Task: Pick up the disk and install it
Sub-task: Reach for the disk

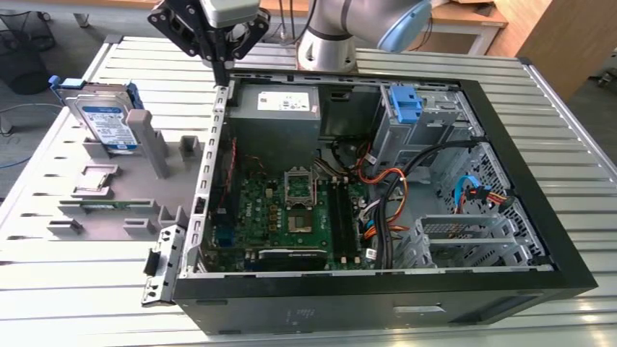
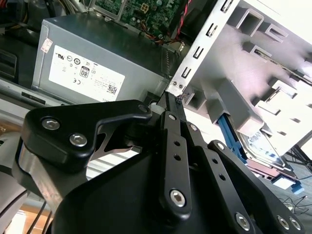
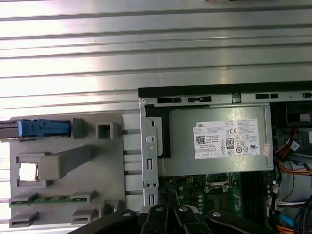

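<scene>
Well, the gripper (image 1: 221, 76), jaws closed empty, hangs over the case wall (image 1: 206, 173); dropping here could strike metal, the disk (image 1: 104, 119) well off to the exterior view's left.

- Black gripper (image 1: 222, 78) tip just above thin perforated metal case wall (image 1: 219, 119); grey PSU box w/ white sticker (image 1: 277, 108) right inside.
- Tall grey plastic post (image 1: 147, 141) btwn wall & upright silver disk (image 1: 101, 119).
- Free air over ribbed metal table (image 1: 135, 61).

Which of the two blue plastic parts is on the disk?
The one at the exterior view's left, framing the disk upright on the grey fixture; the blue latch sits inside the computer case.
</scene>
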Robot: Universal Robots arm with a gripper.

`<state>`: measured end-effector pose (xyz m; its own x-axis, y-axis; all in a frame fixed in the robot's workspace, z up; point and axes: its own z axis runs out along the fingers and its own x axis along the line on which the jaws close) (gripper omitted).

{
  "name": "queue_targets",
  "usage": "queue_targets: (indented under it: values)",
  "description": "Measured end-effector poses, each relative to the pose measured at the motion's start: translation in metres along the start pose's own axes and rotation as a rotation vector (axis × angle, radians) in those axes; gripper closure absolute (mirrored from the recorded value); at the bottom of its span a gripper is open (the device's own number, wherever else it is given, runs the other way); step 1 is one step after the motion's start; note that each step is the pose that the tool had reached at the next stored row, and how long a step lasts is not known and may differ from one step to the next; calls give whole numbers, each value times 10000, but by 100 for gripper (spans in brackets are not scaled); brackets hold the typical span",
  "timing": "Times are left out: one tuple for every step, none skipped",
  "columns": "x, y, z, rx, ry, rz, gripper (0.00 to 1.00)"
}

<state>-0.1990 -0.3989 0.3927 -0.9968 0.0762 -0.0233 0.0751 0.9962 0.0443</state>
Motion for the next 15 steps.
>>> queue_targets:
  values:
    - [9, -1, -1, 1, 0, 0, 89]
    - [19, -1, -1, 1, 1, 1, 89]
    - [29, -2, -1, 0, 0, 0, 89]
    - [40, -3, -1, 0, 0, 1, 89]
    - [51, -4, -2, 1, 1, 1, 89]
    - [61, -4, -2, 0, 0, 1, 89]
    - [71, -5, -2, 0, 0, 1, 89]
    - [81, -6, -2, 0, 0, 1, 89]
    - [92, -7, -3, 0, 0, 0, 89]
    - [103, -8, -3, 0, 0, 0, 89]
    - [115, -9, -3, 1, 0, 1, 89]
    - [125, -9, -3, 0, 0, 1, 89]
    - [136, -10, -4, 0, 0, 0, 89]
    - [146, -11, -4, 1, 0, 0, 89]
    - [158, -12, -4, 1, 0, 0, 89]
